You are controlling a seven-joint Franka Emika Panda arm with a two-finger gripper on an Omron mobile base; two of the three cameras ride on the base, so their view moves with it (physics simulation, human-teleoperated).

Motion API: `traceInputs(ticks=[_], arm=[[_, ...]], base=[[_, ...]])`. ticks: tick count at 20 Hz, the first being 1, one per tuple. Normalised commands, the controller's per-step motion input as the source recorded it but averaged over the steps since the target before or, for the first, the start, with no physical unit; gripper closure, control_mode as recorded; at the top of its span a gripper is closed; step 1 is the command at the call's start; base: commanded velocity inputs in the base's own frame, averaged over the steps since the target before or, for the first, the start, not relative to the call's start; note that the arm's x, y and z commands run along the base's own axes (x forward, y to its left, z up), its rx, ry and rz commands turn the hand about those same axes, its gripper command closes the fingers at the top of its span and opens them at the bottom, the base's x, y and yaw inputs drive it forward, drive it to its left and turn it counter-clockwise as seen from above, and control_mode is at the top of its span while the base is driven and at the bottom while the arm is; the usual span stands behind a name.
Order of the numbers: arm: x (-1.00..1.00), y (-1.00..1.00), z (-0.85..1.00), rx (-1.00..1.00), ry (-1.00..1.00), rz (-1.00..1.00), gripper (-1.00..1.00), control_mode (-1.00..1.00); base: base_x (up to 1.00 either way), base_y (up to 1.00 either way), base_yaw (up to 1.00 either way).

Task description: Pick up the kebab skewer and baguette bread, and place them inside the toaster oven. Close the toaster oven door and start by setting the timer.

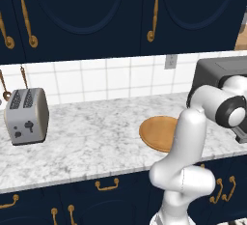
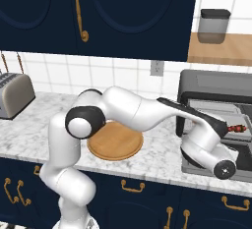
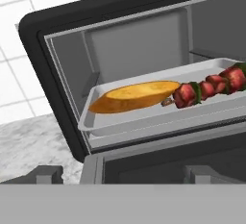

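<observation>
Golden-yellow oval baguette bread (image 3: 133,96) and red-brown meat kebab skewer (image 3: 209,89) already on pale tray (image 3: 144,118) inside dark grey toaster oven (image 3: 62,21).
Remaining: close dropped-open toaster oven door (image 3: 168,165), set timer; end effector (image 3: 122,174) spread wide, empty.

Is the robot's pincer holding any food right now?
No, nothing. The pincer is open and empty. The baguette and skewer already lie on the tray inside the toaster oven.

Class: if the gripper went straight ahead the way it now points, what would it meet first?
Probably the baguette on the tray inside the open toaster oven, though depth is unclear.
</observation>
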Motion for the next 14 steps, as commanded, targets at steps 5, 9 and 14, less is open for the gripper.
traceInputs(ticks=[5,9,14], arm=[[0.19,-0.24,-0.02,-0.06,-0.06,0.0,-1.0,-1.0],[0.32,-0.07,-0.06,-0.19,-0.01,0.0,-1.0,-1.0],[0.34,-0.05,-0.05,-0.18,-0.02,-0.01,-1.0,-1.0]], base=[[0.0,0.0,0.0],[0.0,0.0,0.0],[0.0,0.0,0.0]])
